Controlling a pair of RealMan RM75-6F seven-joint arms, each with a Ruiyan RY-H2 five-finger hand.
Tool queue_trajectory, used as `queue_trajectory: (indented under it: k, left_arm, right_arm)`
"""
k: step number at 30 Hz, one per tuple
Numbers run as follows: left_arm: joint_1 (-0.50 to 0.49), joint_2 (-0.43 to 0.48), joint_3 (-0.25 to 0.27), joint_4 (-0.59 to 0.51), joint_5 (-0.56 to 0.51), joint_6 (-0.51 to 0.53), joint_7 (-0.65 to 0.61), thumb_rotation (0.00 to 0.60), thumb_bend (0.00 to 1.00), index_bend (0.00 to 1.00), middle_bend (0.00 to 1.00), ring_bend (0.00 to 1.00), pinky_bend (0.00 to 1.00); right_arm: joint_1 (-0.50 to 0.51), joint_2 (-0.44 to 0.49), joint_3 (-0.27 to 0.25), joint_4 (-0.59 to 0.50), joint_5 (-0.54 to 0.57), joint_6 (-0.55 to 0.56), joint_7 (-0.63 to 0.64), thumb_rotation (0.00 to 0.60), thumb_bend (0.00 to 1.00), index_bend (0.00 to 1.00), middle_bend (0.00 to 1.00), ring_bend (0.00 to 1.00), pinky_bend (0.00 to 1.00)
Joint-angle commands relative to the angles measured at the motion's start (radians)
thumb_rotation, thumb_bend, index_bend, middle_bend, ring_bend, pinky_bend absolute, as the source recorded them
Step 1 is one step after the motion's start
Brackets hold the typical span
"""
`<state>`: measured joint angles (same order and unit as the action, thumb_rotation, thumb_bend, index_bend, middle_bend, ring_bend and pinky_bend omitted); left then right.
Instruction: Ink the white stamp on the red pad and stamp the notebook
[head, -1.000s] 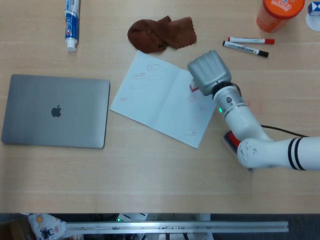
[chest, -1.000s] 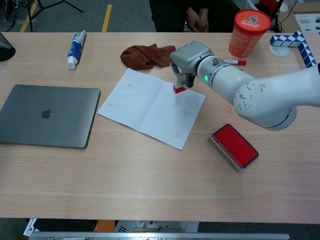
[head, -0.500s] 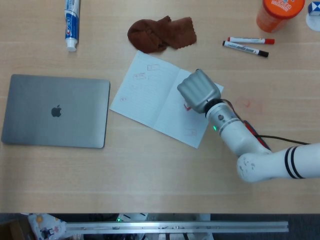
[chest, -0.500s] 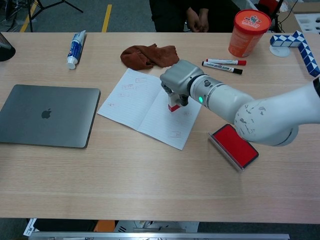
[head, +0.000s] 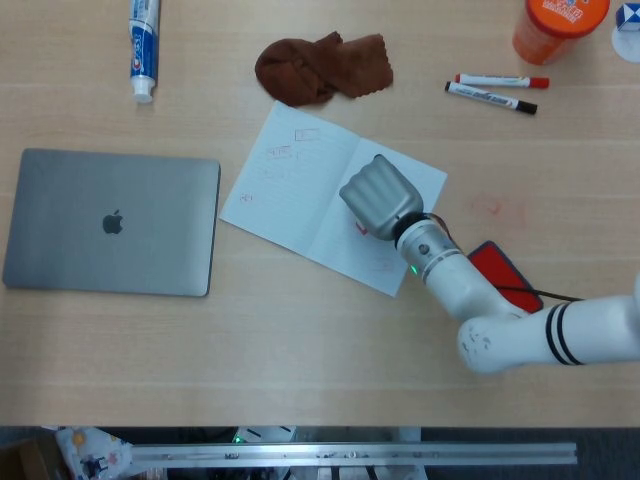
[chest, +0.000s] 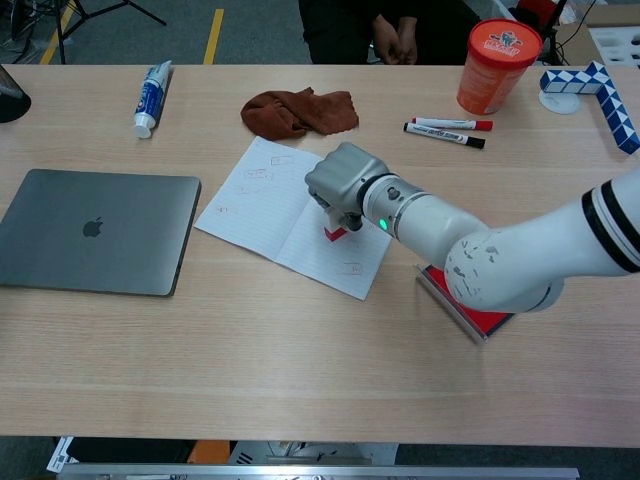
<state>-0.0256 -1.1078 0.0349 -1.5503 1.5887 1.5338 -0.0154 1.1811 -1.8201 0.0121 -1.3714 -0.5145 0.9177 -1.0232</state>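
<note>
The open notebook lies at the table's middle, with several faint red prints on both pages. My right hand hovers over its right page and grips the stamp. The stamp's red lower end shows under the fingers, and it appears to touch the paper. The red ink pad sits to the right of the notebook, partly hidden behind my forearm. My left hand is in neither view.
A closed grey laptop lies at the left. A brown cloth sits just beyond the notebook, a toothpaste tube at far left, two markers and an orange cup at far right.
My right hand has carried the stamp from the notebook's far right corner leftward and toward me, down onto the lower part of the right page. The forearm now covers part of the pad.
</note>
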Motion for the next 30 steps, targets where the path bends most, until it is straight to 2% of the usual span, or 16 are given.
queue_trajectory:
  k: [1, 18, 30]
  left_arm:
    - [0.001, -0.001, 0.000, 0.004, 0.000, 0.000, -0.003, 0.600, 0.26, 0.00, 0.00, 0.00, 0.05]
    - [0.005, -0.004, 0.003, 0.011, 0.001, -0.001, -0.007, 0.600, 0.26, 0.00, 0.00, 0.00, 0.05]
    - [0.005, 0.007, 0.001, -0.013, 0.008, 0.006, 0.007, 0.600, 0.26, 0.00, 0.00, 0.00, 0.05]
  right_arm:
    - [-0.004, -0.010, -0.006, 0.013, -0.007, 0.001, -0.004, 0.600, 0.48, 0.82, 0.69, 0.51, 0.44]
    - [-0.029, -0.016, -0.003, 0.020, -0.039, 0.005, -0.007, 0.600, 0.49, 0.83, 0.69, 0.52, 0.44]
    - [-0.029, 0.124, 0.051, -0.177, -0.096, 0.062, 0.015, 0.600, 0.49, 0.83, 0.69, 0.52, 0.44]
